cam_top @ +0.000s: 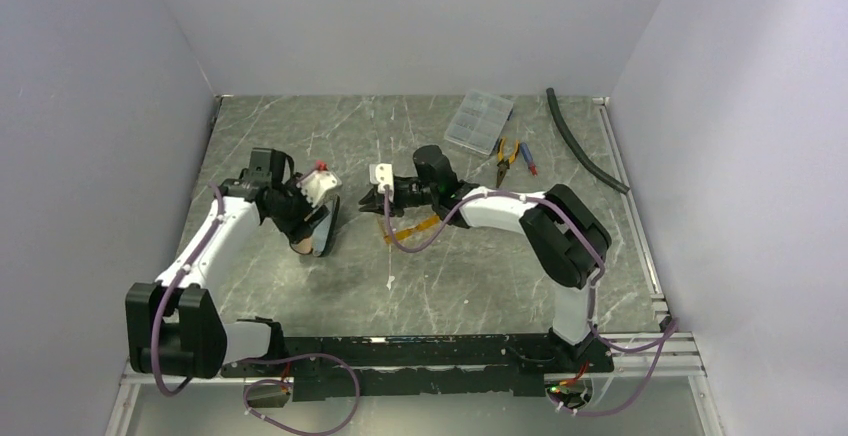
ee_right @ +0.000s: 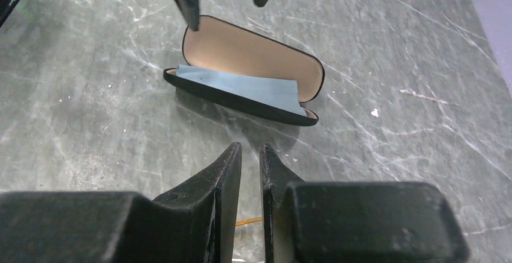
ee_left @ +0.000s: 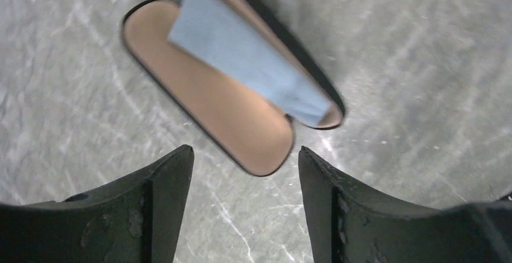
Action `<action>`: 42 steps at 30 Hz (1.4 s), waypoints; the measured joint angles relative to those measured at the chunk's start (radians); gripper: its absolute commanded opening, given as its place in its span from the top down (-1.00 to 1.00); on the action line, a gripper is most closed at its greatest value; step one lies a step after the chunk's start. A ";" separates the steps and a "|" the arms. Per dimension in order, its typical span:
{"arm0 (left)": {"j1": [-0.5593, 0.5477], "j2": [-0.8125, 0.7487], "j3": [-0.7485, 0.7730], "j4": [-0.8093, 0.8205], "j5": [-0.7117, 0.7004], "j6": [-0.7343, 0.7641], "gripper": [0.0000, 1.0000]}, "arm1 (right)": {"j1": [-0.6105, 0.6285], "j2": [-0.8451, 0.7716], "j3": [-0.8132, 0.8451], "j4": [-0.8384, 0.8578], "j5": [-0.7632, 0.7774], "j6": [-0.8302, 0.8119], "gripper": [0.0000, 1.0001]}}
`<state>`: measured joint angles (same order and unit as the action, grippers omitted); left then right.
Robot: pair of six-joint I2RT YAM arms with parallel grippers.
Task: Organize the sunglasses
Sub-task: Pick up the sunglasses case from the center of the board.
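Note:
The open glasses case (ee_right: pixel 241 49) lies on the table, tan inside, with a blue cloth (ee_right: pixel 241 88) in it; it also shows in the left wrist view (ee_left: pixel 223 106) and the top view (cam_top: pixel 322 231). My left gripper (ee_left: pixel 244 154) is open and empty just over one end of the case; it also shows in the top view (cam_top: pixel 303 224). My right gripper (ee_right: pixel 250 148) points at the case with its fingers nearly together. The orange sunglasses (cam_top: pixel 415 227) trail under its wrist, and one thin orange arm (ee_right: pixel 249 221) crosses the gap low between the fingers.
A clear compartment box (cam_top: pixel 478 122), orange-handled pliers (cam_top: pixel 506 154), a small blue-and-red tool (cam_top: pixel 527 159) and a black hose (cam_top: pixel 585 143) lie at the back right. Walls enclose the table on three sides.

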<state>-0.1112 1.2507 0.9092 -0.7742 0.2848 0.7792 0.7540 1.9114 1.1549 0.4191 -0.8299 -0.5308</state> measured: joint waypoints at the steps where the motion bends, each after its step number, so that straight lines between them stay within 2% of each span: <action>1: 0.011 0.010 0.013 0.008 -0.016 -0.026 -0.55 | 0.000 -0.007 -0.010 0.018 0.013 0.019 0.57; 3: 0.044 0.043 0.035 0.026 -0.042 -0.069 -0.71 | 0.000 -0.021 -0.031 0.047 0.032 0.053 0.54; 4: 0.066 0.072 0.047 0.038 -0.053 -0.094 -0.72 | 0.000 -0.030 -0.042 0.058 0.043 0.069 0.50; 8: 0.126 0.177 0.065 0.084 -0.089 -0.169 -0.70 | -0.001 -0.073 -0.087 0.095 0.069 0.128 0.32; 10: 0.138 0.221 0.066 0.097 -0.104 -0.195 -0.62 | -0.001 -0.100 -0.111 0.116 0.081 0.151 0.24; 13: 0.140 0.261 0.068 0.109 -0.104 -0.219 -0.42 | -0.001 -0.138 -0.141 0.133 0.101 0.176 0.15; 18: 0.140 0.312 0.083 0.111 -0.076 -0.241 -0.04 | -0.001 -0.172 -0.156 0.137 0.154 0.204 0.10; 28: 0.128 0.273 0.097 0.085 0.014 -0.237 0.94 | -0.001 -0.216 -0.250 0.143 0.239 0.229 0.09; 31: 0.073 0.238 0.097 0.087 0.005 -0.239 0.95 | -0.001 -0.238 -0.277 0.143 0.257 0.237 0.09; 35: -0.076 0.199 0.092 0.130 -0.063 -0.224 0.95 | -0.001 -0.274 -0.308 0.145 0.283 0.245 0.09; 42: -0.350 0.093 -0.049 0.351 -0.250 -0.123 0.95 | -0.001 -0.375 -0.441 0.194 0.328 0.277 0.07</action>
<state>-0.4610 1.3434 0.8600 -0.4236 0.0349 0.6563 0.7532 1.5364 0.7136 0.6132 -0.5014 -0.2535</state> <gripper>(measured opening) 0.040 0.458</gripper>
